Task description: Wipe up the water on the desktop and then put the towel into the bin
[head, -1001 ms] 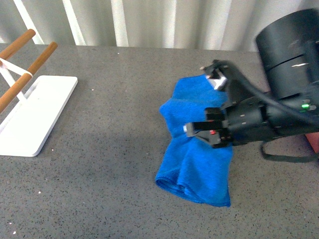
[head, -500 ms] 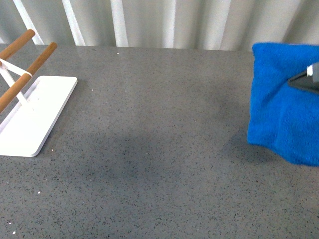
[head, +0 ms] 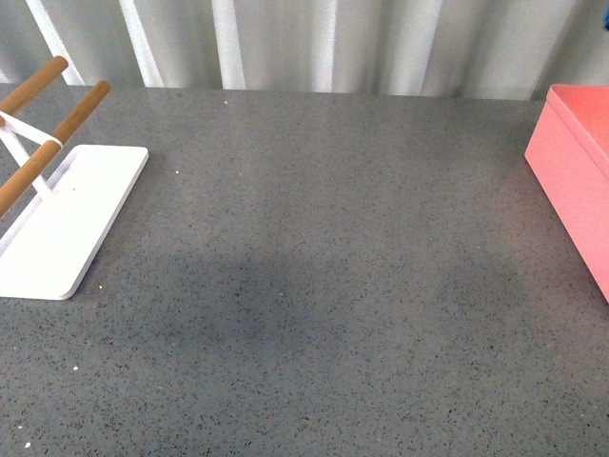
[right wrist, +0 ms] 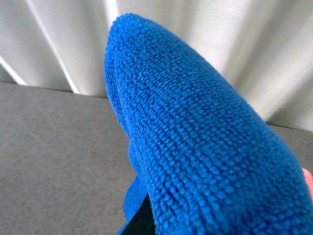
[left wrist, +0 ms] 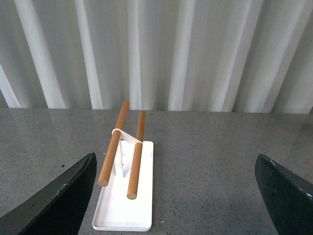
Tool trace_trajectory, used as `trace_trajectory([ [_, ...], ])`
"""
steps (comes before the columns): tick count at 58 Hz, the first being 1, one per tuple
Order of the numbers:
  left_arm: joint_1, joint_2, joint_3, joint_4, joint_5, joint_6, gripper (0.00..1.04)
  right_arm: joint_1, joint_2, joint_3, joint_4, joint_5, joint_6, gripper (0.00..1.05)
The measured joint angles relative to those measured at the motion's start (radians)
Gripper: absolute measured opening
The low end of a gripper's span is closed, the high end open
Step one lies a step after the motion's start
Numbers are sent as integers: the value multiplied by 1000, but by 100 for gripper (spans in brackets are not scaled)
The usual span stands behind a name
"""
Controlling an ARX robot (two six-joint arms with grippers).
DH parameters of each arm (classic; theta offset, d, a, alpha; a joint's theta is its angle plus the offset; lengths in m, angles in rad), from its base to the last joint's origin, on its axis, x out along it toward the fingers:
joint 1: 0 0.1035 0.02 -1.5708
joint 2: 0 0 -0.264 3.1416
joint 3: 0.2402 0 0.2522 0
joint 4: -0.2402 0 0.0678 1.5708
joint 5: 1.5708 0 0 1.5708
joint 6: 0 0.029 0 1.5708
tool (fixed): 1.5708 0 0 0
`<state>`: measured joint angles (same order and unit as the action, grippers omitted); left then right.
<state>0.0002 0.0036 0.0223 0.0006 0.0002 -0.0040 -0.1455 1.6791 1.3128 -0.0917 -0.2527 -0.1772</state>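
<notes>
Jaws gape left — towel [right wrist: 195, 147] fills right.

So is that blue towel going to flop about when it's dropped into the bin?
Probably floppy: the towel drapes in a soft fold across the right wrist view. Its looped pile likely grips rather than slips. Limp, it may catch the bin rim.

Bin [head: 576, 171] cut off at front view's right edge, rack [head: 67, 219] cropped at left, right fingers hidden by towel [right wrist: 205, 147]
</notes>
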Motion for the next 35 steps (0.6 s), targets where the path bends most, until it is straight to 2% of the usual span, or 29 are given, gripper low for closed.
trace_trajectory([
  [8,0,0,0,0,0,0,98,-79,82,91,-84,9,18,4],
  [18,0,0,0,0,0,0,98,-161,239,200,-208,87,17,4],
  [35,0,0,0,0,0,0,98,-227,431,367,-393,123,19,4],
])
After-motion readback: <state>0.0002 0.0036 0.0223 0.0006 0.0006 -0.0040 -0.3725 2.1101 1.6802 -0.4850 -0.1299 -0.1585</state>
